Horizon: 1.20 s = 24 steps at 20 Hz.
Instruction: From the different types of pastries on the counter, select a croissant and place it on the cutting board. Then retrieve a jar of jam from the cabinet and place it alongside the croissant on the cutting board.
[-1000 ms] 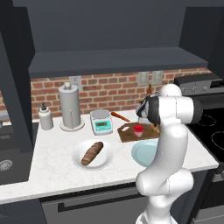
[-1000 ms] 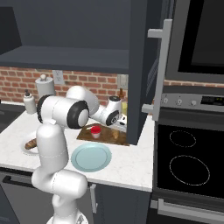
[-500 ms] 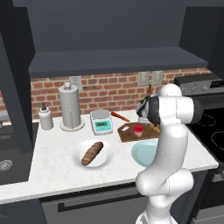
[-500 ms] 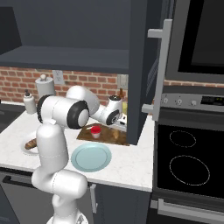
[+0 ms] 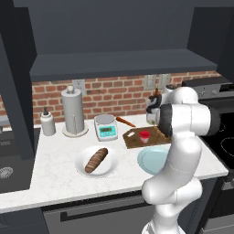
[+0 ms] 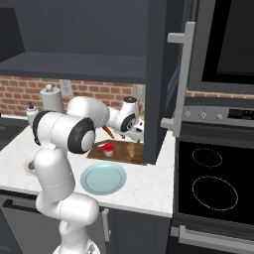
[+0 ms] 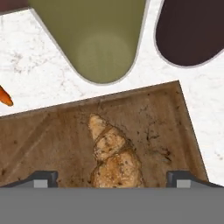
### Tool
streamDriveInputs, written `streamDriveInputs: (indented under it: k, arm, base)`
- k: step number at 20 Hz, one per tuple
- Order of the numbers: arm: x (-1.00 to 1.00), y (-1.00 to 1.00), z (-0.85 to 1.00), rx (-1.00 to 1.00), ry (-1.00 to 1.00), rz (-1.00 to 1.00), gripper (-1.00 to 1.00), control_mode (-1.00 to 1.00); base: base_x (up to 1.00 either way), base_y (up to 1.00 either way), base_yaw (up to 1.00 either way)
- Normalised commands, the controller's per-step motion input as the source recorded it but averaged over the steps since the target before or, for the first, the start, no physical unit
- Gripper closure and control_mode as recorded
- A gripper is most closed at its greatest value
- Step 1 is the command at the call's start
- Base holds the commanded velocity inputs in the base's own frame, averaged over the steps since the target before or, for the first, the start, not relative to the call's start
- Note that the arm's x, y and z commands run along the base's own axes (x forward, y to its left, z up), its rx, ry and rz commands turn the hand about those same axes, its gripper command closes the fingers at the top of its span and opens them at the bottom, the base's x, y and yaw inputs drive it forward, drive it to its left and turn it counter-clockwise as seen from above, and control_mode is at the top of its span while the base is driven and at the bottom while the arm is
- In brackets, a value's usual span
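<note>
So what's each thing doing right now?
tool: open, above the croissant, holding nothing
croissant: lying on the cutting board
cutting board: flat on the counter
jar of jam: upright on the cutting board
dark loaf: lying on the white plate
blue plate: bare

White, faintly marbled table (image 5: 55, 178) with dark front. Dark brown, mottled board (image 7: 52, 135); golden-brown, ridged, speckled croissant (image 7: 114, 155) on it. Jar with red top and pale lower part. Dark brown scored loaf (image 5: 96, 160) on white plate (image 5: 82, 168). Pale blue plate (image 6: 103, 178) near front edge. Olive-yellow canister (image 7: 94, 35) and dark maroon canister (image 7: 190, 30) past the board's far edge. Red brick wall (image 5: 114, 93) with pale mortar.
</note>
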Motion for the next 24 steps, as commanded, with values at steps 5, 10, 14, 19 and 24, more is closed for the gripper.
streamDriveInputs:
  k: [5, 10, 14, 19, 24]
  arm:
    - [-0.24, 0.00, 0.80, 0.00, -0.03, 0.00, -1.00, -1.00]
    - [-0.23, 0.15, -0.10, 0.00, 0.00, 0.00, -1.00, -1.00]
    - [-1.00, 0.02, -0.32, 0.02, -0.06, 0.00, -1.00, -1.00]
    - [-1.00, -0.04, -0.17, 0.05, -0.23, 0.00, -1.00, -1.00]
    - [-0.74, -0.02, 0.00, 0.03, -0.19, 0.00, -1.00, -1.00]
  base:
    - [0.00, 0.00, 0.00]
    - [0.00, 0.00, 0.00]
    - [0.00, 0.00, 0.00]
    - [0.00, 0.00, 0.00]
    - [0.00, 0.00, 0.00]
